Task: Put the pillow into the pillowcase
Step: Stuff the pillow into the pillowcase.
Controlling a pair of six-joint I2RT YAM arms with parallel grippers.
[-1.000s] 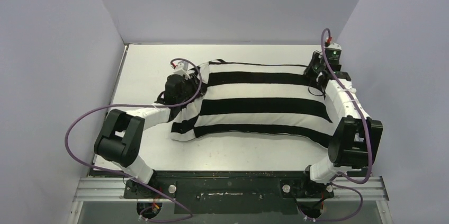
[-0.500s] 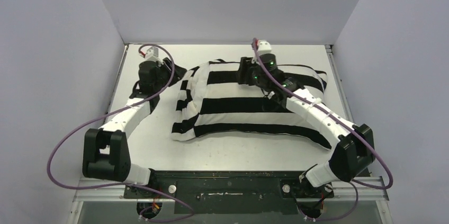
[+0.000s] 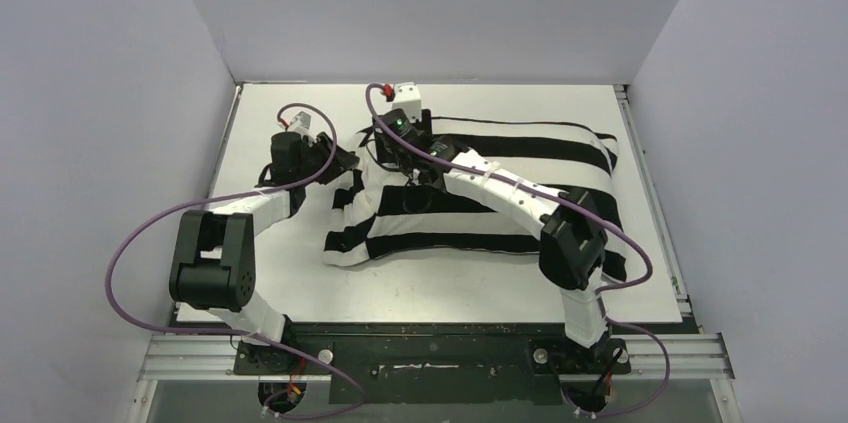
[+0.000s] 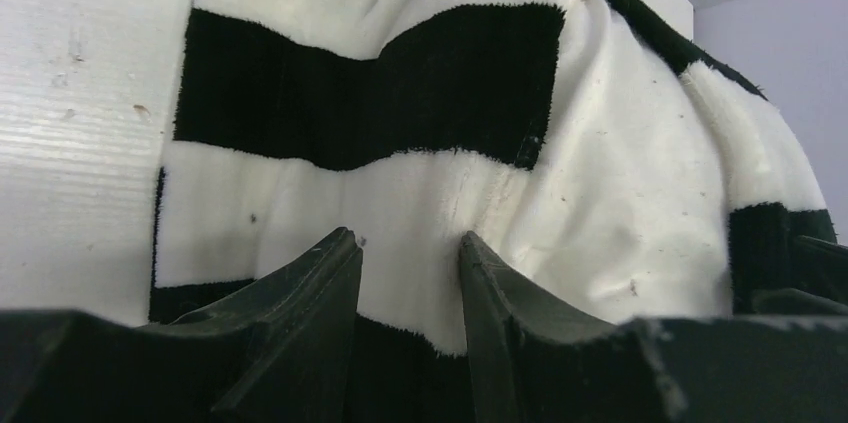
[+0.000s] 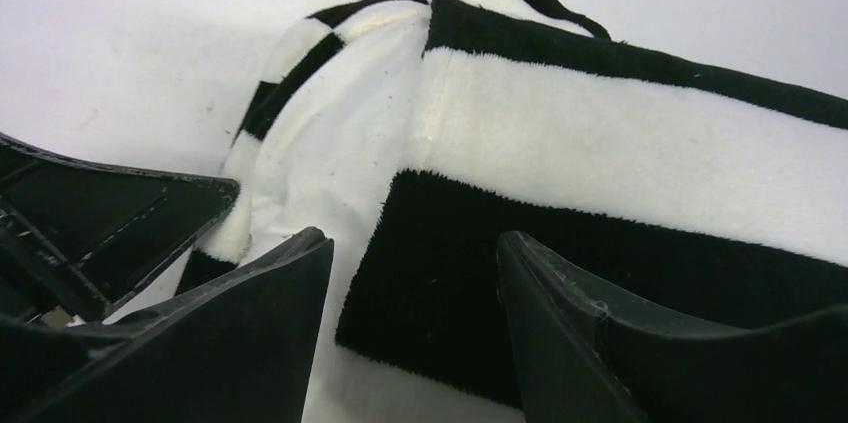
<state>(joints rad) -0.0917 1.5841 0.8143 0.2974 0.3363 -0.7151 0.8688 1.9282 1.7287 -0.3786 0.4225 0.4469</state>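
The pillowcase (image 3: 450,233) lies plump across the middle of the table (image 3: 450,288), and the pillow itself is hidden from view. Both arms are at its left end: the left gripper (image 4: 410,238) with jaws parted, the right gripper (image 5: 415,238) spread wider. Neither is pinching cloth.

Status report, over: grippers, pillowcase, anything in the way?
Left gripper open, right gripper open, both at left end of pillowcase, nothing held. It looks plump; pillow itself not visible. Right arm lies across it.
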